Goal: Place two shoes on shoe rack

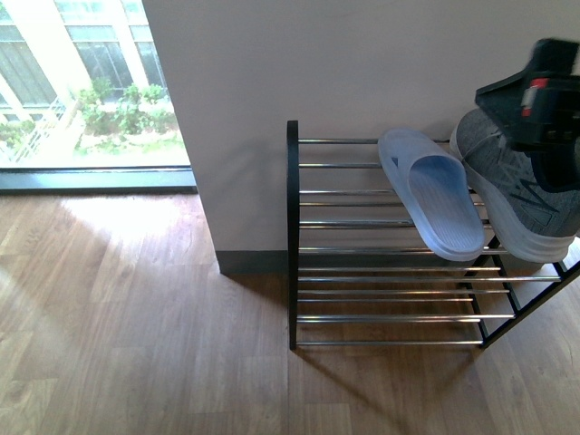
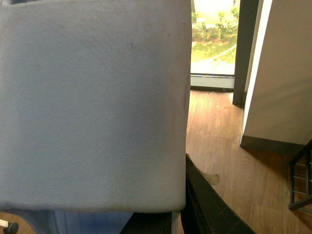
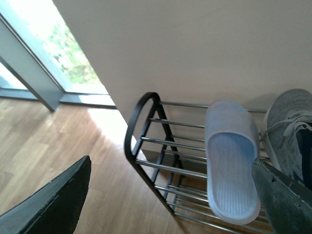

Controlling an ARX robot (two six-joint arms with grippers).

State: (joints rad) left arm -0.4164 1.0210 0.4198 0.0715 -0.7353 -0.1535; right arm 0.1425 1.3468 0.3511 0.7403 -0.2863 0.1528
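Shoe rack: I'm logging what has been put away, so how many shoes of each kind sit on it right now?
Pale blue slide: 1
Grey knit sneaker: 1
Total on the shoe rack: 2

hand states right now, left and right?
Left hand: apparently closed on a pale blue rubber slide.
Right hand: open, holding nothing.
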